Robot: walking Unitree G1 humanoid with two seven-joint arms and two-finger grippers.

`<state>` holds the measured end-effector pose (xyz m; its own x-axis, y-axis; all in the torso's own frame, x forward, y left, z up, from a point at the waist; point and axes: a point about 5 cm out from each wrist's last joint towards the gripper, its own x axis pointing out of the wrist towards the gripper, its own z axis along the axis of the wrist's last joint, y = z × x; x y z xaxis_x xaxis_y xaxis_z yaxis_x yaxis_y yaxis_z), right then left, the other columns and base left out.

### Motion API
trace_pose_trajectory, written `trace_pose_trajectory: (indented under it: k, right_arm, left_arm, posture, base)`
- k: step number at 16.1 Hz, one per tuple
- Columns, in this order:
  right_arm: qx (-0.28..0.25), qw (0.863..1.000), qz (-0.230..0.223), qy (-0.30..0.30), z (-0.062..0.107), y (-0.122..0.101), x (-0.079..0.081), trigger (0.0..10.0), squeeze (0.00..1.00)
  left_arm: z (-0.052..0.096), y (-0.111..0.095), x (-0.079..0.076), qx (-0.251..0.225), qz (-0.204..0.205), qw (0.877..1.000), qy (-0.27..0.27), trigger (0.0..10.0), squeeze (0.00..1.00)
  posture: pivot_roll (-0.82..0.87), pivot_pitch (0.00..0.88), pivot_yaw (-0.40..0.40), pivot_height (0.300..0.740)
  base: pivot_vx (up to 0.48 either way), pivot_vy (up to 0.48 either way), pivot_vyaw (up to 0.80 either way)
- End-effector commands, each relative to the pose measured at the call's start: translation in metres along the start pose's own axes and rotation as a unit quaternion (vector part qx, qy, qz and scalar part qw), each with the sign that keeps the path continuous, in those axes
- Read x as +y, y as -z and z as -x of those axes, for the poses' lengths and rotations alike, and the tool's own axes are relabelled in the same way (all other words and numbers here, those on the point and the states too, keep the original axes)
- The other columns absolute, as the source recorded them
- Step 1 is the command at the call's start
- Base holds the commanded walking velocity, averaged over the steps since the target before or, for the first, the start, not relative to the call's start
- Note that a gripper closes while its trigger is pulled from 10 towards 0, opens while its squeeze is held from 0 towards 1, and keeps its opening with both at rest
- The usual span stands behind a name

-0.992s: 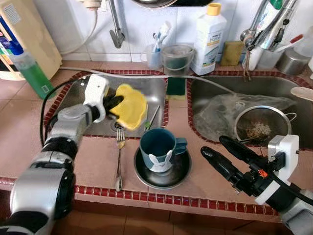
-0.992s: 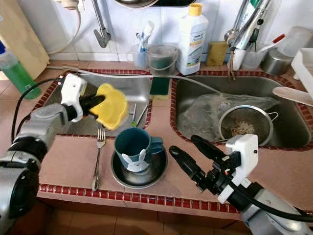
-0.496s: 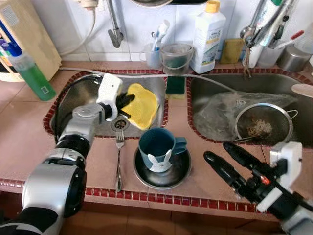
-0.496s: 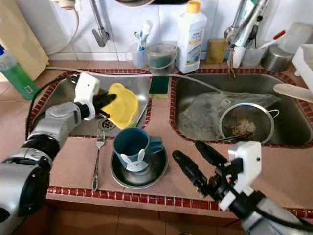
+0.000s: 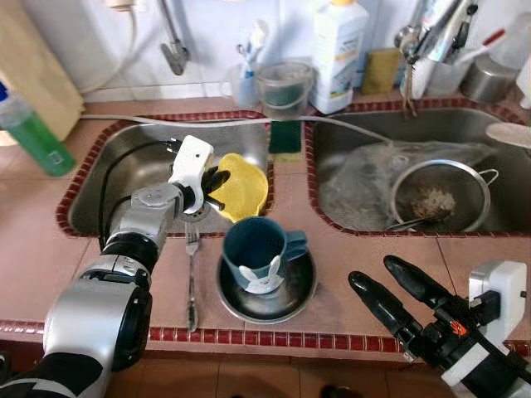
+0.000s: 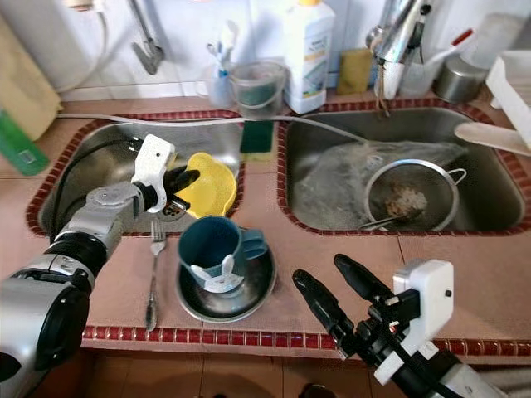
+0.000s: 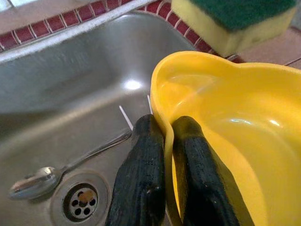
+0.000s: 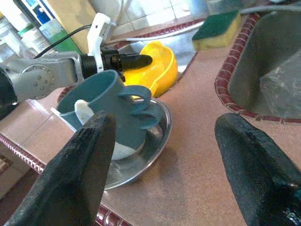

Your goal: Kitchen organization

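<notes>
My left gripper (image 5: 214, 181) is shut on the rim of a yellow bowl (image 5: 242, 186), one finger inside and one outside, as the left wrist view shows (image 7: 167, 123). The bowl hangs tilted over the near right corner of the left sink (image 5: 108, 166). Just in front, on the counter, a blue mug (image 5: 253, 249) stands in a dark metal plate (image 5: 303, 292), with a fork (image 5: 192, 274) lying to its left. My right gripper (image 5: 376, 274) is open, low over the counter's front edge, to the right of the plate, holding nothing.
A spoon (image 7: 42, 176) lies by the drain (image 7: 81, 200) in the left sink. A green-topped sponge (image 5: 284, 137) sits on the divider. The right sink holds a strainer (image 5: 436, 199) and a plastic bag (image 5: 365, 178). A white bottle (image 5: 336, 50) and a green bottle (image 5: 33, 133) stand behind.
My left gripper has carried the yellow bowl lower and nearer the sink's right front corner. The right gripper has sunk toward the counter's front edge. The camera has shifted.
</notes>
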<state>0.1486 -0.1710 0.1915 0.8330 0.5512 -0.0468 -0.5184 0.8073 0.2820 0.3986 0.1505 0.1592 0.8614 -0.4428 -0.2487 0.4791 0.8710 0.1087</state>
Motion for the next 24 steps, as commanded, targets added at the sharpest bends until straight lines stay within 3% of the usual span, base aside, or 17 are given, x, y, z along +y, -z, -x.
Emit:
trace_pose_trajectory:
  k: [1,11,19,24]
  right_arm:
    - [-0.006,1.000,0.007,-0.009,0.002,-0.004,0.007,10.0,0.00]
    - [-0.001,1.000,-0.001,-0.012,0.002,-0.002,0.009,10.0,0.00]
    - [-0.046,0.998,0.007,-0.029,0.003,-0.022,0.010,10.0,0.00]
    - [-0.078,0.995,-0.015,-0.067,-0.003,-0.035,0.023,10.0,0.00]
  left_arm:
    - [0.004,0.010,0.005,0.019,0.006,1.000,-0.012,10.0,0.00]
    - [0.012,0.021,0.023,0.043,0.021,0.994,-0.099,10.0,0.00]
    - [0.011,0.020,0.021,0.042,0.011,0.995,-0.090,10.0,0.00]
    - [0.009,0.017,0.018,0.037,0.010,0.996,-0.079,10.0,0.00]
  posture:
    - [-0.38,0.212,0.152,0.732]
    - [-0.37,0.200,0.147,0.732]
    - [-0.38,0.193,0.150,0.732]
    - [-0.38,0.195,0.147,0.732]
  base:
    - [0.000,0.000,0.00]
    - [0.000,0.000,0.00]
    - [0.000,0.000,0.00]
    - [0.000,0.000,0.00]
